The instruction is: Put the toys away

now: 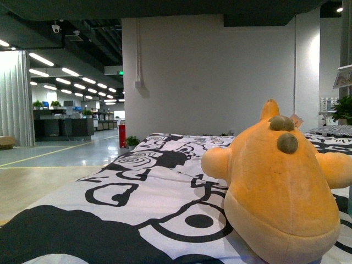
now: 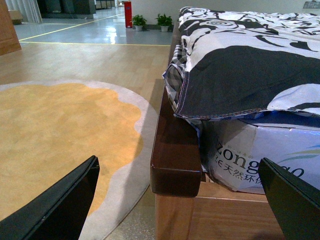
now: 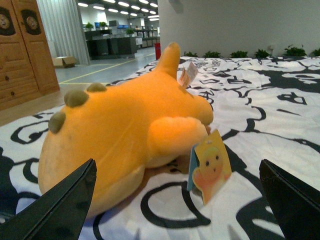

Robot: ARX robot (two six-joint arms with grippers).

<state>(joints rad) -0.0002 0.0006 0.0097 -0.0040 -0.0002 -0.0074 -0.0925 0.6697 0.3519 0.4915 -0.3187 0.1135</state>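
The right gripper (image 3: 177, 162) stands wide open. Its two dark fingers (image 3: 60, 210) are spread far apart with nothing clasped between them. Just ahead of them the orange-yellow plush toy (image 3: 125, 130) lies on its belly on the black-and-white bed cover (image 3: 260, 100). Whether the nearer finger touches the plush cannot be told. A paper tag (image 3: 210, 167) printed with a small yellow figure hangs beside the toy's stubby flipper and rests against the cover.

The left gripper (image 2: 177, 162) is also spread wide and holds nothing. Its fingers (image 2: 65, 205) frame the corner of the dark wooden bed frame (image 2: 172, 150). A plastic-wrapped mattress (image 2: 250, 155) with printed lettering sits above that frame, and the cover's hem drapes over its edge. Beside the bed, an orange-yellow rug (image 2: 55, 135) with a pale scalloped border lies on the wood floor.

In the front view the toy (image 1: 275, 187) fills the near right part of the bed. Two olive-brown bumps sit on its rounded head, and a small pointed tuft rises at its far end. Neither arm shows in this view. The patterned cover (image 1: 137, 209) stretches away toward a white wall (image 1: 214, 71).

Farther off, a wooden wardrobe (image 3: 25, 50) stands at one side. Potted plants (image 2: 139, 21) and a red object (image 1: 121, 136) stand by the wall's foot, and a pale curtain (image 1: 15, 99) hangs under rows of ceiling lights.
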